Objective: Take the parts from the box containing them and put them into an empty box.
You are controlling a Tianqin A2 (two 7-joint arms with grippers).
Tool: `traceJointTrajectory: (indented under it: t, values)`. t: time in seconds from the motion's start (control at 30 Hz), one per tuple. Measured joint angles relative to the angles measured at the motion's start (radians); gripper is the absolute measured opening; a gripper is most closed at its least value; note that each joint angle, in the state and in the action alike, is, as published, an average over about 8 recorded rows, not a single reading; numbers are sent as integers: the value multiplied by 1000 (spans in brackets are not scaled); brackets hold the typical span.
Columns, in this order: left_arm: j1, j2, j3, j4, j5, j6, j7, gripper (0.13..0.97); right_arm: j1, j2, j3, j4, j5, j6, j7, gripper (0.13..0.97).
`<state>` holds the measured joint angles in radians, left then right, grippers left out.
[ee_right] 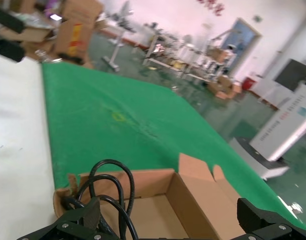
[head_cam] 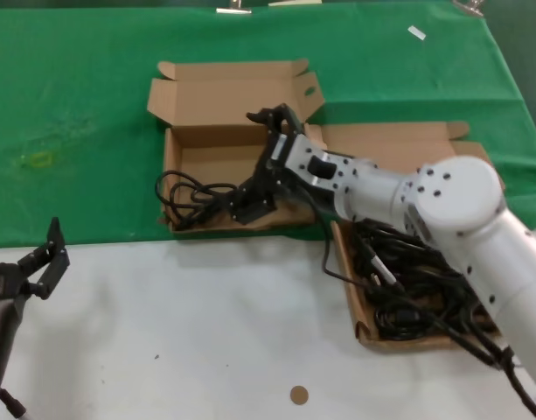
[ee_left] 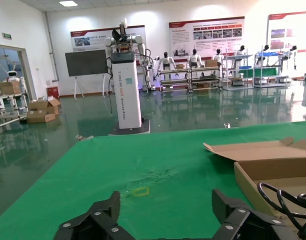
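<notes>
The box containing the parts (head_cam: 362,325) sits at the right with splayed walls and holds several black cords (head_cam: 407,289). The empty box (head_cam: 217,156) stands left of it, lid open, straight walls. One black cord (head_cam: 187,194) lies in its front left corner, loops spilling over the wall. My right gripper (head_cam: 261,162) hangs open over this box, nothing between its fingers. In the right wrist view the cord (ee_right: 110,187) lies by one finger (ee_right: 85,217), and the cardboard floor (ee_right: 155,212) shows between them. My left gripper (head_cam: 45,258) stands open and parked at the front left.
Green cloth (head_cam: 84,105) covers the far half of the table; the near half is white (head_cam: 206,324). A small brown disc (head_cam: 298,395) lies near the front edge. A white tag (head_cam: 415,32) lies far back. The left wrist view shows the box wall (ee_left: 247,182).
</notes>
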<state>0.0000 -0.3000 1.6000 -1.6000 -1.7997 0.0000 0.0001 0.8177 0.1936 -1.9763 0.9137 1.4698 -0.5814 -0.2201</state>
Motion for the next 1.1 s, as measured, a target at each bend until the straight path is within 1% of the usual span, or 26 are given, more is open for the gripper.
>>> traceJointTrajectory:
  t: [0.07,0.1,0.37,0.4,0.67,0.8,1.1]
  values:
    - [0,0,0,0,0,0,0,561,-35,5,16,29,14,25,9,956]
    - [0,0,0,0,0,0,0,561,-53,7,25,45,22,38,14,957]
    - [0,0,0,0,0,0,0,767,-194,25,89,161,78,137,52,966]
    - [0,0,0,0,0,0,0,767,-211,27,97,177,85,150,57,966]
    - [0,0,0,0,0,0,0,900,-352,46,162,295,142,250,95,966]
    - [0,0,0,0,0,0,0,900,-422,55,194,354,170,300,113,966]
    - [0,0,0,0,0,0,0,962,-580,76,267,487,234,413,156,966]
